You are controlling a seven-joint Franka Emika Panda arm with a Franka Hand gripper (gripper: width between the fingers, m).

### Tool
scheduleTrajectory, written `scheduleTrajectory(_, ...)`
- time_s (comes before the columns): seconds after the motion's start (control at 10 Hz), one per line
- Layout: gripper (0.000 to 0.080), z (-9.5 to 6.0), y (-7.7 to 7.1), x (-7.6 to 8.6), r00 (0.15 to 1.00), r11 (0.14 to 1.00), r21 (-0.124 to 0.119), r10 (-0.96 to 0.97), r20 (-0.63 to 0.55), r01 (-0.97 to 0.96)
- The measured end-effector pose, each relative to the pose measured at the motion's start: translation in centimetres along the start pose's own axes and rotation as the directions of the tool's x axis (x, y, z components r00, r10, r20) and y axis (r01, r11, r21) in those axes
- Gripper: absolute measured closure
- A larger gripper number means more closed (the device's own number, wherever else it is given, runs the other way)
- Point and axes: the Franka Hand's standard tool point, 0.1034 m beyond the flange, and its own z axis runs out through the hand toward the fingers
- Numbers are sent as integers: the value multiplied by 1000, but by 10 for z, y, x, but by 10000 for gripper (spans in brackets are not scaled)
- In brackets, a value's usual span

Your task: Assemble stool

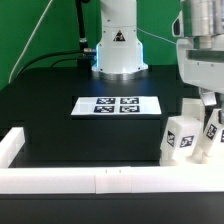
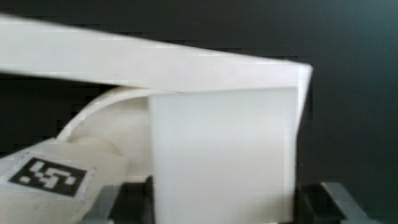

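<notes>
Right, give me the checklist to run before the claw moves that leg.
1. Claw shut on the held leg: ok.
2. Held leg straight between the fingers: ok.
3. Clearance from the tagged leg beside it: not ok, very close.
4. Where the seat is: cannot tell, not clearly in view.
5. Marker board apart from the legs: ok.

The stool legs [image 1: 184, 137] look like smooth, matt white plastic with printed black-and-white tags. The tabletop [image 1: 50, 110] is matt black. The marker board [image 1: 117, 105] appears flat, paper-like white. The white rail [image 1: 60, 180] looks smooth, faintly glossy.
</notes>
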Motion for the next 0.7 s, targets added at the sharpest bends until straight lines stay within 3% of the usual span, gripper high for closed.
scheduleTrajectory(0.2,456,0,0,1,991,991,11,136,14,-136)
scheduleTrajectory(0.4,447,0,0,1,994,994,11,112,14,-112)
scheduleTrajectory(0.5,283,0,1,-1,997,997,4,77,17,-77)
scheduleTrajectory(0.6,283,-6,0,-8,999,999,-22,-27,34,28)
scheduleTrajectory(0.7,168,-13,-5,-12,984,984,-22,-173,47,174)
